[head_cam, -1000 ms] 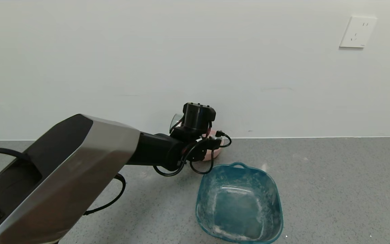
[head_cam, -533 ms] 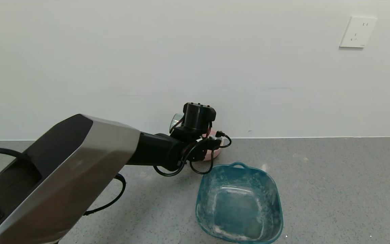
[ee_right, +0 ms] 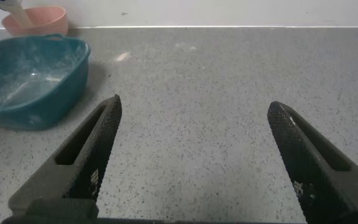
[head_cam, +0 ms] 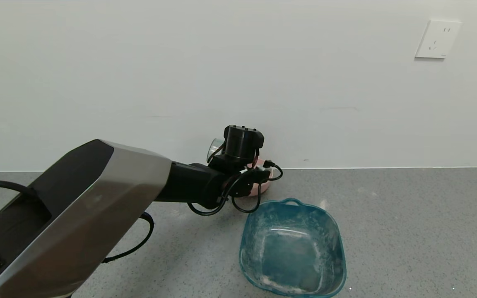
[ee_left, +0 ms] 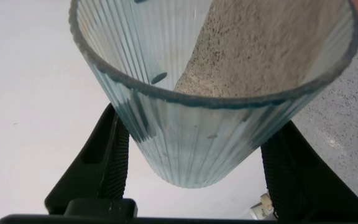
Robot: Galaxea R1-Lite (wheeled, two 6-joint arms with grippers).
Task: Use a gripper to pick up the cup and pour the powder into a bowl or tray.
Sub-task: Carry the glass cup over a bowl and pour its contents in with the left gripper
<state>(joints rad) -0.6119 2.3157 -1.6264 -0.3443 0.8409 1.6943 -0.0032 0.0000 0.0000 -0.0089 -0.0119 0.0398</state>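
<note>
My left gripper [head_cam: 238, 163] is shut on the cup [ee_left: 211, 93], a clear ribbed glass tumbler. It holds the cup tipped over, near the back wall. In the head view only the cup's edge [head_cam: 213, 147] shows beside the round motor housing. The pink bowl [head_cam: 264, 186] sits just beyond the gripper and is mostly hidden by it. In the right wrist view the pink bowl [ee_right: 37, 19] is far off, and a pale streak of powder [ee_right: 16, 13] runs down into it. My right gripper [ee_right: 194, 124] is open and empty above bare counter.
A teal squarish basin [head_cam: 333, 240] with a handle, dusted white inside, stands in front of the pink bowl; it also shows in the right wrist view [ee_right: 73, 56]. The grey speckled counter [head_cam: 408, 215] meets a white wall with a socket [head_cam: 437, 39].
</note>
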